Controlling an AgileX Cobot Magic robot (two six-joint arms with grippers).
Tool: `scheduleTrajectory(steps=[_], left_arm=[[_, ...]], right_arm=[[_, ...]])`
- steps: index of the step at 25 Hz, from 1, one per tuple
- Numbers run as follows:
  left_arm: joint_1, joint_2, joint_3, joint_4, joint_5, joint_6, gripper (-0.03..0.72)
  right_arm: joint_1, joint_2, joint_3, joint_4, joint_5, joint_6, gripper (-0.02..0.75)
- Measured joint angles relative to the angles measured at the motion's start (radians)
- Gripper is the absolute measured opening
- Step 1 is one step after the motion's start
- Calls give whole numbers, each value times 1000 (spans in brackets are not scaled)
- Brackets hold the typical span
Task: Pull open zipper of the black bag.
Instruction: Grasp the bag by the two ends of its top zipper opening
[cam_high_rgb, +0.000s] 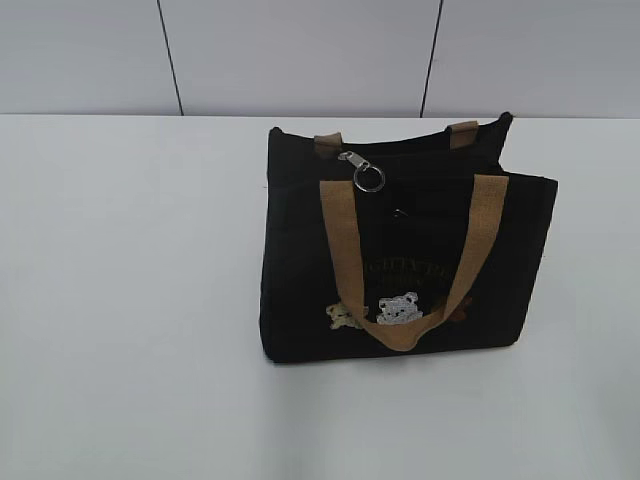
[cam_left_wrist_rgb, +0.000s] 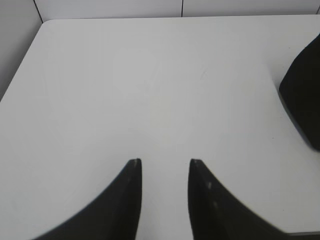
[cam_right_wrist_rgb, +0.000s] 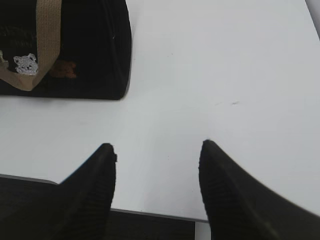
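So the black fabric tote bag (cam_high_rgb: 400, 250) stands mid-table, zipper (cam_high_rgb: 400, 150) running left-right along its top, silver ring pull (cam_high_rgb: 365, 172) at the left end. Left gripper (cam_left_wrist_rgb: 165, 162) and right gripper (cam_right_wrist_rgb: 157, 150) both gape empty, well short; right looks closer.

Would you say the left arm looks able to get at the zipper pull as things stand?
Probably yes: the zipper pull hangs exposed at the black bag's top edge, and only bare table lies before the open left gripper.
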Motion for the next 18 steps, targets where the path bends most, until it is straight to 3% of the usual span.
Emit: scheduleTrajectory(steps=[18], left_arm=[[0,0,0,1,0,0,244]], right_arm=[[0,0,0,0,0,0,410]])
